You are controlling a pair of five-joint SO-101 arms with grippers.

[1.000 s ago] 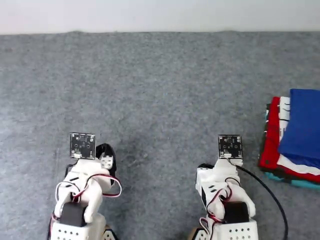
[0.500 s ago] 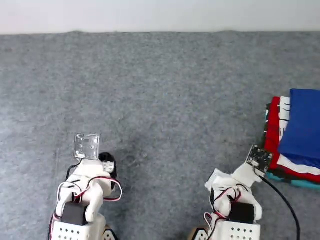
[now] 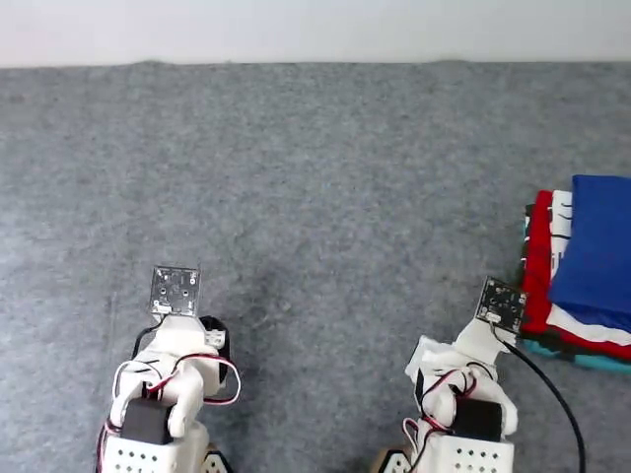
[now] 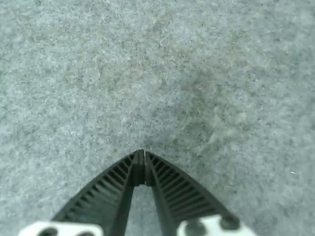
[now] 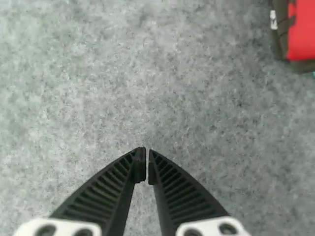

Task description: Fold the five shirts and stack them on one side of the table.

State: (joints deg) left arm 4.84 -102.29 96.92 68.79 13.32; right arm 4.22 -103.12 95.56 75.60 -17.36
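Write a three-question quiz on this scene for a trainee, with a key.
1. True or false: the left gripper holds a shirt.
2. What colour is the top shirt on the stack? A red, B blue, C teal.
3. Which is nearer the stack, the left gripper or the right gripper?

Key: 1 false, it is shut on nothing. 2 B. 3 right.
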